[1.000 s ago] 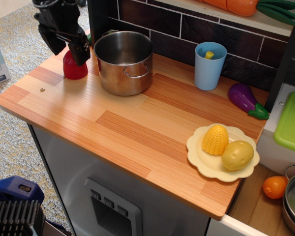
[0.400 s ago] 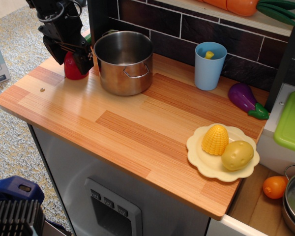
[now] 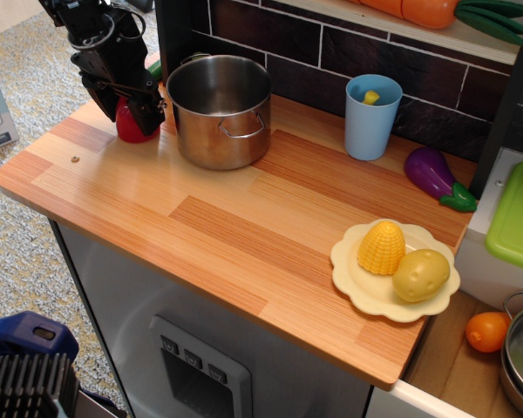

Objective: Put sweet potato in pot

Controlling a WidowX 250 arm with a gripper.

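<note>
The sweet potato (image 3: 130,130) is a glossy dark-red toy standing at the back left of the wooden counter, just left of the pot. The pot (image 3: 220,111) is shiny steel with loop handles, upright and empty. My black gripper (image 3: 125,111) has come down over the sweet potato with one finger on each side of it. The jaws look spread and I see no firm grip. The top of the sweet potato is hidden behind the gripper.
A light-blue cup (image 3: 372,116) holding a small yellow piece stands right of the pot. A purple eggplant (image 3: 432,175) lies by the back wall. A yellow plate (image 3: 357,279) carries corn (image 3: 382,247) and a tan potato (image 3: 421,274). The counter's left edge (image 3: 17,170) is near.
The gripper has moved down and slightly back, from above the sweet potato to straddling it. The sweet potato and pot have not moved.
</note>
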